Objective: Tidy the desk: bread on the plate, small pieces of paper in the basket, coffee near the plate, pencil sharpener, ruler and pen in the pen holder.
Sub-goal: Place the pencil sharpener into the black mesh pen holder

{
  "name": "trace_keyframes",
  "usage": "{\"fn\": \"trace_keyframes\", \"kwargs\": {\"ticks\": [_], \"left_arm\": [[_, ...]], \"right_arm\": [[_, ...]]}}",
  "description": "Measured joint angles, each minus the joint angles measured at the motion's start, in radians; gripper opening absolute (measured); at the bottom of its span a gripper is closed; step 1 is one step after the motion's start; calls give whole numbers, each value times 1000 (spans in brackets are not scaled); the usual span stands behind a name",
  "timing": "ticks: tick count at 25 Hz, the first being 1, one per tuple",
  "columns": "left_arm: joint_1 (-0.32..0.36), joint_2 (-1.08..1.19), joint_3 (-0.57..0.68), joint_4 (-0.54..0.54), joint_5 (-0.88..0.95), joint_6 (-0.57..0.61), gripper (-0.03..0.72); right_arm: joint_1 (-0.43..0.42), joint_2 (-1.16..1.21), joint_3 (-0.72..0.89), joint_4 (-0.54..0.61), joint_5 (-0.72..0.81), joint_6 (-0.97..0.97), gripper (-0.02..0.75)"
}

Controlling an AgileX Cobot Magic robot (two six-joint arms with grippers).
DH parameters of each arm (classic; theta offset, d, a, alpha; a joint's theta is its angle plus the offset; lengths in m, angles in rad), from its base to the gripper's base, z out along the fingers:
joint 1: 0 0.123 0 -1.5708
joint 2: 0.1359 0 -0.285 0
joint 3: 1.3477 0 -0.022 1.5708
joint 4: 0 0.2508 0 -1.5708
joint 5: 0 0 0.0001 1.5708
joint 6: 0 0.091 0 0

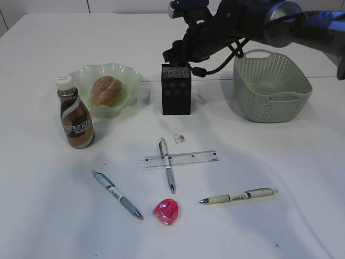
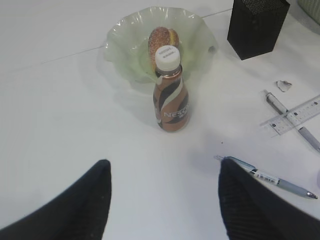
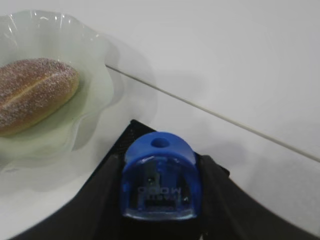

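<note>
My right gripper is shut on a blue pencil sharpener just above the black mesh pen holder, its arm reaching in from the right. The bread lies in the pale green plate, and the coffee stands upright in front of it. A clear ruler lies across one pen; two more pens and a pink pencil sharpener lie nearer. A small piece of paper sits behind the ruler. My left gripper hangs open and empty over bare desk before the coffee.
The sage-green basket stands at the back right, to the right of the pen holder. A seam line crosses the desk behind the plate. The left arm does not show in the exterior view.
</note>
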Motion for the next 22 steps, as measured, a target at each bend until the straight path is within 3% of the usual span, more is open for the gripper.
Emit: {"fn": "trace_keyframes", "kwargs": {"ticks": [22], "left_arm": [[0, 0, 0, 1, 0, 0, 474]], "right_arm": [[0, 37, 0, 29, -27, 0, 356]]}}
